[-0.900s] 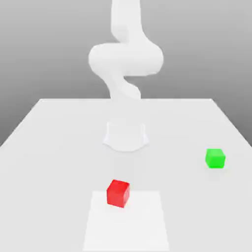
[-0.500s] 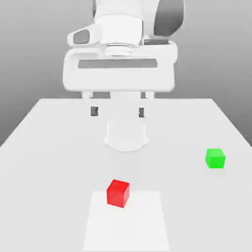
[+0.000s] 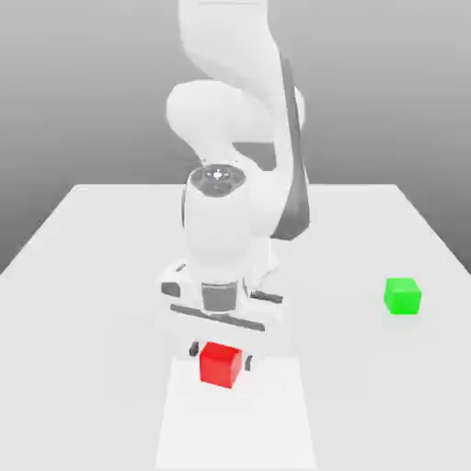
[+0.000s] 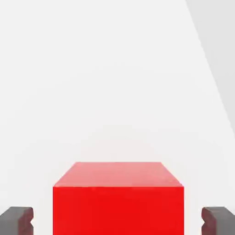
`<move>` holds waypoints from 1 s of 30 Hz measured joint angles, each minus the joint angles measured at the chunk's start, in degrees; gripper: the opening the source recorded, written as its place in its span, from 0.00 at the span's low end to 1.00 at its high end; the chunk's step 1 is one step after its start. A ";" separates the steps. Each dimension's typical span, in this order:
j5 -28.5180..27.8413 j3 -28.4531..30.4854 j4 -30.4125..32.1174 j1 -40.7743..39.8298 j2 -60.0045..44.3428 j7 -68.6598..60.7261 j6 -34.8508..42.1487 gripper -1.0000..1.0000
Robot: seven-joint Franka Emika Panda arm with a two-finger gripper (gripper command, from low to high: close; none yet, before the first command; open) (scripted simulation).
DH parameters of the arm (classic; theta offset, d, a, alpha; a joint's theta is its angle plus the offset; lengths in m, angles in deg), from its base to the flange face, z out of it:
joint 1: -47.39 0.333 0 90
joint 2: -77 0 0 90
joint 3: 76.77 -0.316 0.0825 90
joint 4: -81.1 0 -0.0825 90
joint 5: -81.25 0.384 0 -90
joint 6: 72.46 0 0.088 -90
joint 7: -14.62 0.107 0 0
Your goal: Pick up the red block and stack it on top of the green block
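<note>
The hand (image 3: 221,350) straddled the small matte red cube (image 3: 221,364), fingertips (image 4: 16,220) apart from its sides (not yet clenched); closing squarely on centred faces seemed wise.

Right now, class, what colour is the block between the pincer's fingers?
Bright red block; the hand view shows it best.

No readable text, labels or numbers anywhere.
</note>
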 joint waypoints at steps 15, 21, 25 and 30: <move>3.20 -2.88 2.08 4.29 16.75 -1.92 14.54 0.00; 7.89 -11.74 1.58 17.14 19.76 -4.11 17.69 0.00; 10.97 -17.62 1.22 26.12 21.53 -5.52 19.62 0.00; 14.59 -24.81 0.78 37.45 23.66 -7.13 21.99 0.00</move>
